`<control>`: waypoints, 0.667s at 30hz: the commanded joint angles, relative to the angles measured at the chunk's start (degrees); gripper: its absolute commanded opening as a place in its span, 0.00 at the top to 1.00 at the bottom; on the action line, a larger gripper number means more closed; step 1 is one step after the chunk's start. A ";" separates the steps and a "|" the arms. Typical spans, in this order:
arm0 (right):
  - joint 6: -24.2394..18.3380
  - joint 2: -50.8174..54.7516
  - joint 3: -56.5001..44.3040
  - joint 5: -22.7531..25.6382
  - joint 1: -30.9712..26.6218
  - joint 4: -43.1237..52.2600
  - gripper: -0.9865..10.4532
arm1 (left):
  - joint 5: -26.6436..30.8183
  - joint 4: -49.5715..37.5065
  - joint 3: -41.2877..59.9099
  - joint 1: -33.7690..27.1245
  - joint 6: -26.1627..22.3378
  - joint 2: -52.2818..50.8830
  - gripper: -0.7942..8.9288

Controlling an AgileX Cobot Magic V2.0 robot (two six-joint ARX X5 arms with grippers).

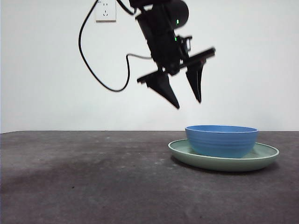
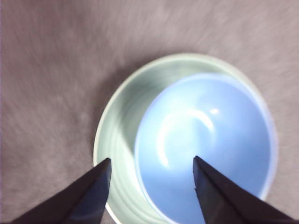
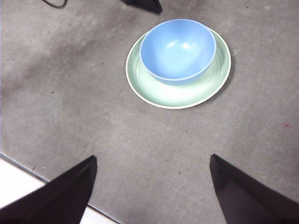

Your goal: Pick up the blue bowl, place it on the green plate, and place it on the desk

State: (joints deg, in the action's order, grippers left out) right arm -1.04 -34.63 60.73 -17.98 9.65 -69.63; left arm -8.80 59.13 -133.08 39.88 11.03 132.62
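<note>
Hovering over bowl-on-plate, both grippers empty

Left gripper (image 1: 187, 100) hangs in the air above the blue bowl (image 1: 221, 140), jaws part open, nothing between them. Front view shows clear air between its fingertips and the bowl rim. Left wrist view looks straight down into the bowl (image 2: 205, 144); picture is motion-blurred.

Bowl sits upright inside the green plate (image 1: 264, 157), off-centre, pushed toward one side of the rim in both wrist views. Plate (image 3: 187, 95) lies flat on the desk (image 1: 93, 177).

Right gripper (image 3: 152, 186) is well apart from the plate, jaws wide and also empty, near the desk edge. Bowl (image 3: 177, 49) is in its view, with a black tip of the left gripper just beyond the plate.

Wall socket (image 1: 105, 10) and a black cable (image 1: 88, 65) behind the arm.
</note>
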 commanded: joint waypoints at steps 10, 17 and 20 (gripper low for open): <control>0.55 -0.33 1.01 0.02 0.09 0.61 0.58 | 0.22 1.16 -2.75 -3.72 -2.01 -17.40 0.62; 0.52 -0.33 1.01 0.02 0.09 0.63 0.58 | 0.22 6.40 -2.71 -8.24 -4.44 -28.76 0.62; 0.46 -0.33 1.01 0.02 0.09 0.76 0.58 | 0.20 9.66 -2.38 -10.38 -5.25 -32.54 0.62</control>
State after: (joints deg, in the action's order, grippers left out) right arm -1.04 -34.63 60.73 -17.96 9.65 -69.58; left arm -8.78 68.38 -134.10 29.76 7.33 99.98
